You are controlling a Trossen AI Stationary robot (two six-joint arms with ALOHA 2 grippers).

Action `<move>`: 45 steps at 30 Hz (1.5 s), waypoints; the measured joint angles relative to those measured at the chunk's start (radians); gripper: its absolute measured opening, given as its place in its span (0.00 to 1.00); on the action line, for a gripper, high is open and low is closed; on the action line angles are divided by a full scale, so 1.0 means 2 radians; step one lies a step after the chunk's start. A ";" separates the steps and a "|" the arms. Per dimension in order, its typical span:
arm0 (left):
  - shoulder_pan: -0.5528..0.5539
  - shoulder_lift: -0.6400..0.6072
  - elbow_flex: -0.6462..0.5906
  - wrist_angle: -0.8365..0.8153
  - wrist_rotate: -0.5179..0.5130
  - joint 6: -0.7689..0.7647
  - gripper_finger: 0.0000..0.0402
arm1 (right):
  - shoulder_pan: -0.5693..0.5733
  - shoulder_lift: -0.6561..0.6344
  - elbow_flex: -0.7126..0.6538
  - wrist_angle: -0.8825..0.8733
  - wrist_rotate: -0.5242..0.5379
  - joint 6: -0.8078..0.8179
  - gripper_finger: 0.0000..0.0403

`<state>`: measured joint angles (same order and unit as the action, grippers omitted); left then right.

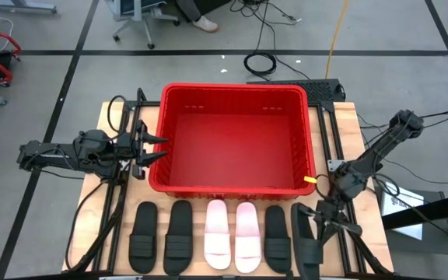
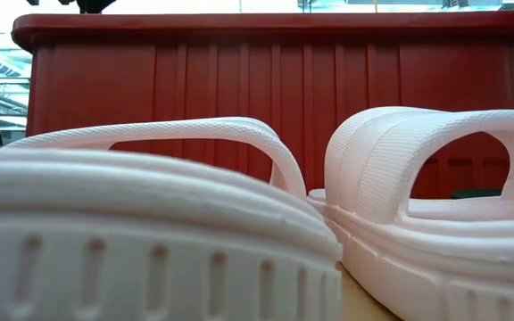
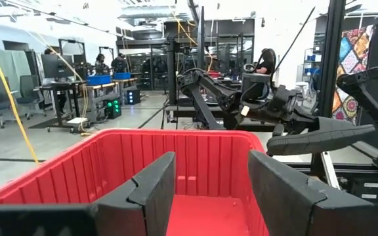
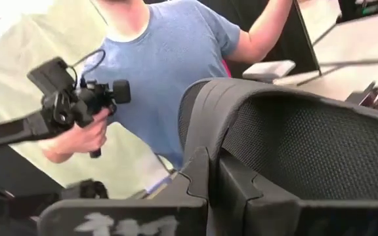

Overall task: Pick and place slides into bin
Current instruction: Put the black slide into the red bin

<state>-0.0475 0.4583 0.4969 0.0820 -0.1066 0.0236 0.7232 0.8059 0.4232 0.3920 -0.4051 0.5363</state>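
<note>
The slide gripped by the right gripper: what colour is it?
Black. The slide in the right gripper shows best in the high view.

A coiled cable (image 1: 261,61) lies on the floor at top centre; an office chair (image 1: 134,17) stands upper left; a yellow cord (image 1: 334,35) runs upper right.

Cut off at the high view's bottom edge: the black slide (image 1: 306,243) under the right gripper (image 1: 317,232). Filling the low view, two pale slides (image 2: 150,232), cropped at the frame edges, hiding the lower part of the bin (image 2: 275,80). Person (image 4: 169,72) in the right wrist view cropped at the top.
</note>
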 joint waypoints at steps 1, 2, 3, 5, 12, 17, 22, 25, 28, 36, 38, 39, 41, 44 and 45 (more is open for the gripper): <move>0.000 0.000 0.000 0.000 0.000 -0.001 0.49 | -0.006 0.000 0.000 0.000 -0.007 -0.013 0.01; 0.000 0.000 0.000 0.000 0.000 -0.002 0.49 | -0.011 0.000 0.000 0.000 -0.013 -0.023 0.01; 0.000 0.000 0.000 0.000 0.000 -0.003 0.49 | -0.018 0.000 0.000 0.000 -0.021 -0.033 0.01; 0.000 0.000 0.000 0.000 0.000 -0.003 0.49 | -0.031 0.000 0.000 0.000 -0.033 -0.049 0.01; 0.000 0.000 0.000 0.000 0.000 -0.007 0.49 | -0.074 0.000 0.001 0.000 -0.073 -0.082 0.01; 0.000 0.000 0.000 0.000 0.000 -0.014 0.49 | -0.094 0.000 0.005 0.001 -0.091 -0.083 0.01; 0.000 0.000 0.000 0.000 0.000 -0.015 0.49 | -0.110 0.000 0.030 -0.007 -0.104 -0.105 0.01; 0.000 0.000 0.000 0.000 0.000 -0.015 0.49 | -0.126 0.000 0.051 -0.033 -0.113 -0.114 0.01; 0.000 0.000 0.000 0.000 0.000 -0.015 0.49 | -0.146 0.000 0.068 -0.059 -0.119 -0.125 0.01; 0.000 0.000 0.000 0.000 0.001 -0.014 0.49 | -0.208 0.003 0.119 -0.113 -0.122 -0.150 0.01; 0.000 0.000 0.000 0.000 0.001 -0.014 0.49 | -0.221 0.006 0.132 -0.121 -0.124 -0.157 0.01; 0.000 0.000 0.000 0.000 0.001 -0.014 0.49 | -0.228 0.008 0.137 -0.124 -0.125 -0.160 0.01; 0.000 0.000 0.000 0.001 0.001 -0.013 0.49 | -0.243 0.014 0.146 -0.131 -0.127 -0.165 0.01; 0.000 0.000 0.000 0.001 0.001 -0.007 0.49 | -0.272 0.022 0.166 -0.161 -0.126 -0.176 0.01; 0.000 0.000 0.000 0.001 0.001 -0.002 0.49 | -0.285 0.026 0.175 -0.182 -0.126 -0.182 0.01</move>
<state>-0.0471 0.4583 0.4969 0.0841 -0.1051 0.0195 0.1526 0.8586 0.7742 0.0271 -0.6579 0.1730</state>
